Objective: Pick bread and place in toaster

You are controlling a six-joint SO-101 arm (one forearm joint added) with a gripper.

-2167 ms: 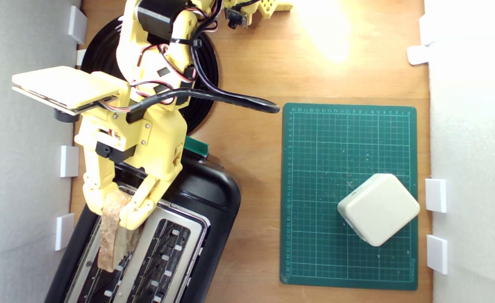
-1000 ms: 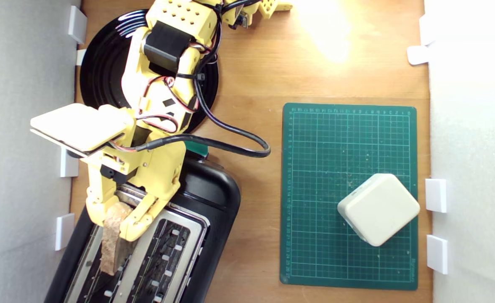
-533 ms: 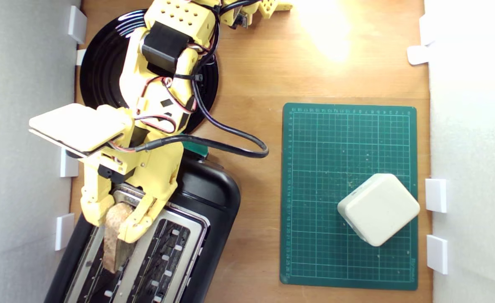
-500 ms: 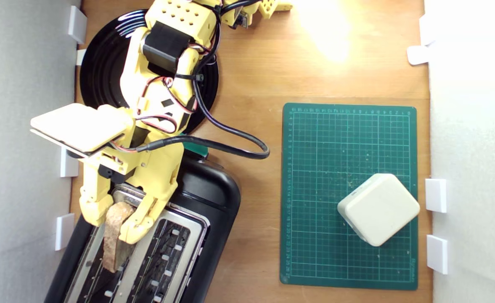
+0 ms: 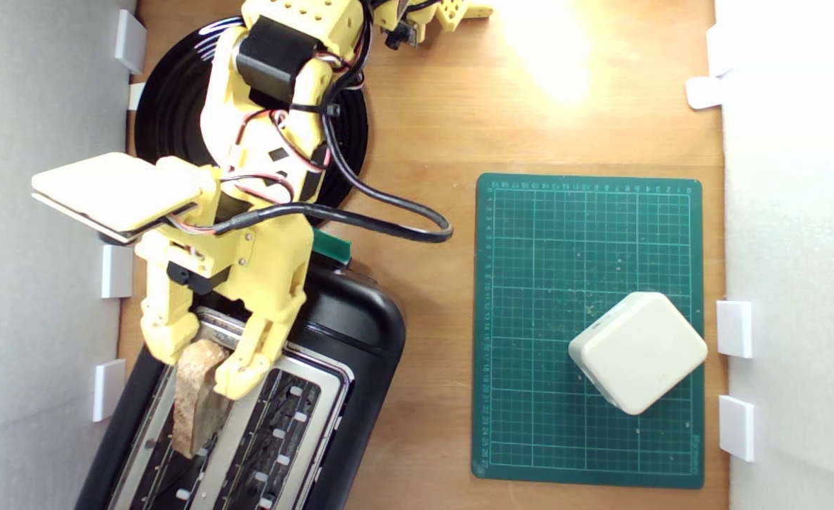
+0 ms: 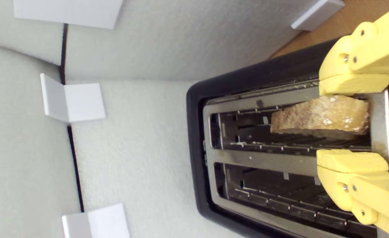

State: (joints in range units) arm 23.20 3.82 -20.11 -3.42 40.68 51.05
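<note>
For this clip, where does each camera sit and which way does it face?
Exterior view: overhead, facing straight down at the wooden table, toaster and green mat; the yellow arm and its gripper show.
Wrist view: on the wrist, looking along the open fingers into the toaster slots; only the fingers show.
Shared: the bread in one slot, the toaster and the gripper.

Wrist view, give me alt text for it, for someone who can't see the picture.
A slice of bread sits partly down in one slot of a black toaster with a silver top, between the open yellow gripper fingers. One finger is close against the crust, the other stands apart. The second slot is empty, and pale foam walls surround the toaster.
</note>
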